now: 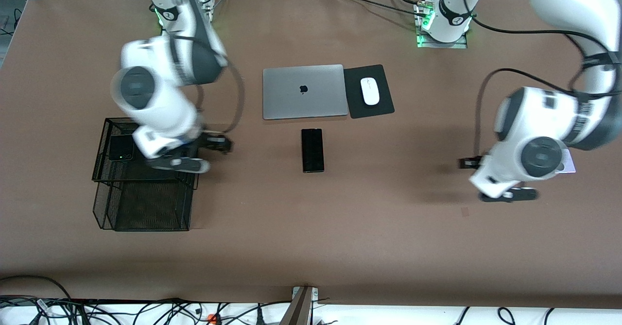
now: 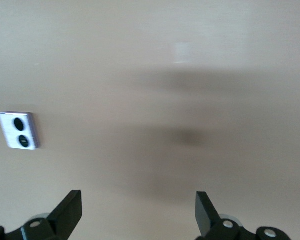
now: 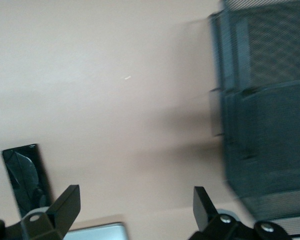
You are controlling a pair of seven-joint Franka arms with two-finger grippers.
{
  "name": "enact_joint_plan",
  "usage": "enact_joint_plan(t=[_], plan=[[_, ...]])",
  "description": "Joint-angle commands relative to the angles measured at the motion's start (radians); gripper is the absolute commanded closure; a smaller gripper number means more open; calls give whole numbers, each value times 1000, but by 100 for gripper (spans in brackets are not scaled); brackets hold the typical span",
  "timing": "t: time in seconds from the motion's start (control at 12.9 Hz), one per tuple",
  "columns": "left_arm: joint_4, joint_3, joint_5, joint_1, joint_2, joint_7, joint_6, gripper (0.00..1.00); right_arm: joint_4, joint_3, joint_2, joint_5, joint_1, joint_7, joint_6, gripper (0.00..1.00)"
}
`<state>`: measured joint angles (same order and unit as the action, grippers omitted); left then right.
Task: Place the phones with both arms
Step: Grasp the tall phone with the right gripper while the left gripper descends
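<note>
Nearest the front camera stands a black wire-mesh basket in two tiers, at the right arm's end of the brown surface. Its upper tier holds the small squarish black flip phone, lying flat. The right hand hangs over the bare surface just beside the basket's edge; its fingers are spread wide, hold nothing and touch nothing. In the right wrist view the basket wall shows to one side and the long flat black slab phone to the other. That slab phone lies flat near the middle of the surface, nearer the front camera than the closed grey laptop. Beside the laptop, toward the left arm's end, a white mouse rests on a black pad. The left hand hangs over bare surface at the left arm's end, fingers spread wide, empty and touching nothing. The lilac-white flip phone, with two black circles on its face, lies flat on the surface apart from that hand; in the front view it is largely hidden by the left arm.
</note>
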<state>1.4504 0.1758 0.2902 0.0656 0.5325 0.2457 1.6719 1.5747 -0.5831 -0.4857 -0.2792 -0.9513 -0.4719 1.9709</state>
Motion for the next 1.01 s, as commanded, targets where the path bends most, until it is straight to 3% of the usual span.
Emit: enact_joint_plan(t=[0.0,0.23,0.47,0.78,0.93], plan=[[65,16,38,86,-34,-101,66,0,-106,70,-114,-12,-37,-172,28,0],[203,14,41,207,-60,-227,280,0,-247,175,-241,-12,-38,-295,52,0],[295,14,41,363,-72,-388,471,0,-272,251,-293,-12,-37,-349,159,0],[364,16,40,528,-39,-537,606,0,-263,275,-353,11,-46,-321,212,0],[428,16,40,591,-8,-603,766,0,-259,276,-376,25,-49,-260,215,0]])
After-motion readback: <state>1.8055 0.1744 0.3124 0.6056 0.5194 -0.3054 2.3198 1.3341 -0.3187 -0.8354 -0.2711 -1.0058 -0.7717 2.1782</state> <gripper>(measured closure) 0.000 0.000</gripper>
